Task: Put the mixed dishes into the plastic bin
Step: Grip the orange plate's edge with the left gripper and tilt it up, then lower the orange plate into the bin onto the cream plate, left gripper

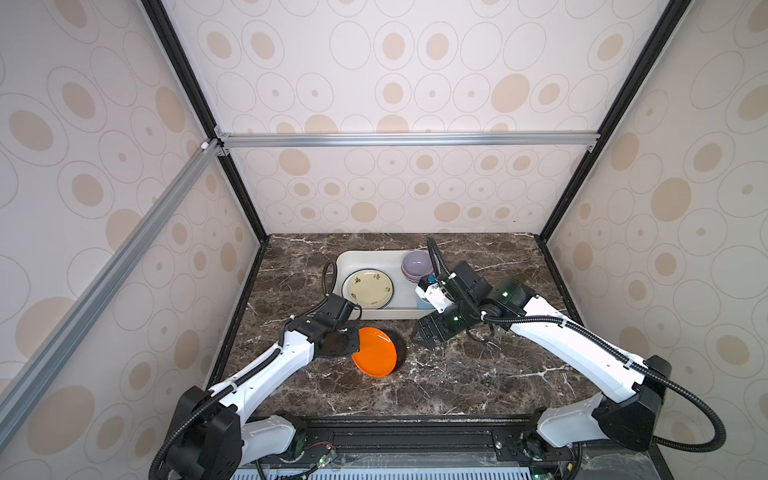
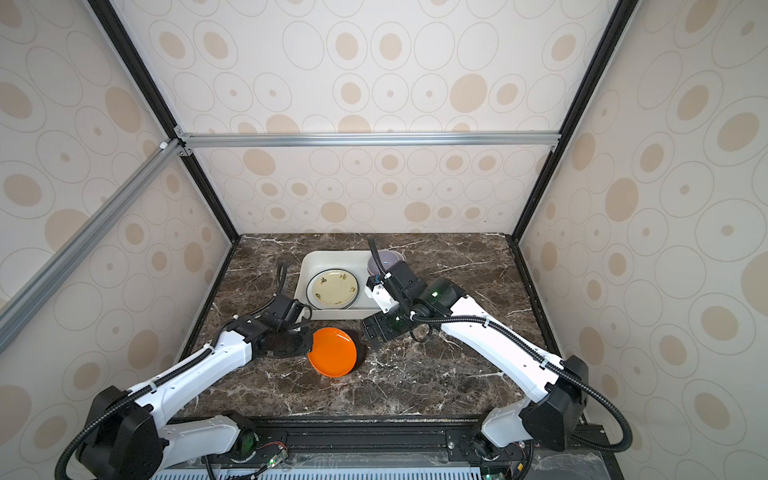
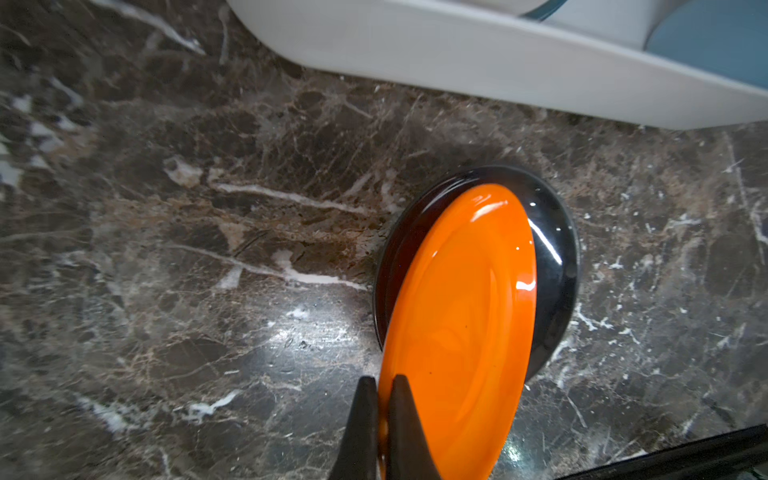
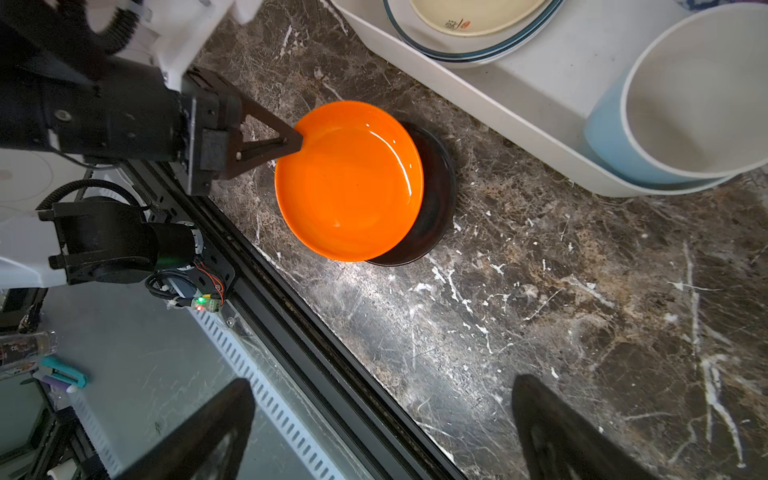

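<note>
The left gripper [image 3: 382, 388] is pinching the orange plate [image 1: 376, 351] by its nine o'clock rim, holding it tilted over the black plate [image 3: 552, 249]. The right gripper [image 4: 382, 390] is hanging spread wide around its two o'clock. The plastic bin [image 1: 382, 313] is sitting at twelve o'clock.

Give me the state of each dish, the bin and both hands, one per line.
left hand: shut on orange plate rim.
right hand: open, empty.
orange plate: tilted over black plate.
black plate: flat on table.
bin: partly filled.
yellow plate: in bin, atop rimmed white plate.
lilac bowl: in bin.
blue mug: in bin.
</note>
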You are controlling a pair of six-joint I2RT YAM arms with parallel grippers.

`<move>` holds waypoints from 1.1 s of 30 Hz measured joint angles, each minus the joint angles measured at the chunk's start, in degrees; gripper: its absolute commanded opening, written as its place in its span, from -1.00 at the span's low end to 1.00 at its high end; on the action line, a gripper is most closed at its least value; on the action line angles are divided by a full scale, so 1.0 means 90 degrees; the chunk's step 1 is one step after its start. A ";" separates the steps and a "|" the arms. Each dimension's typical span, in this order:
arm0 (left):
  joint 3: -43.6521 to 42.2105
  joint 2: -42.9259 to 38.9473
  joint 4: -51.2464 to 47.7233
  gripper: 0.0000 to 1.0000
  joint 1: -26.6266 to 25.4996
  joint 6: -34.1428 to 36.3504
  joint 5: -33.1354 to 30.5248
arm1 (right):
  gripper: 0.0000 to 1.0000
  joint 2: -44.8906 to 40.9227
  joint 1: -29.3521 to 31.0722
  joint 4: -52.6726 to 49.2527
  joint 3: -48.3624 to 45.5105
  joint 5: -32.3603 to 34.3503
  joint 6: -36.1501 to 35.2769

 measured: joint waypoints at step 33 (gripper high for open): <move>0.3847 0.3648 0.0197 -1.00 0.1943 0.1394 0.0731 | 1.00 0.1100 -0.0879 -0.0401 0.1780 -0.0231 -0.0347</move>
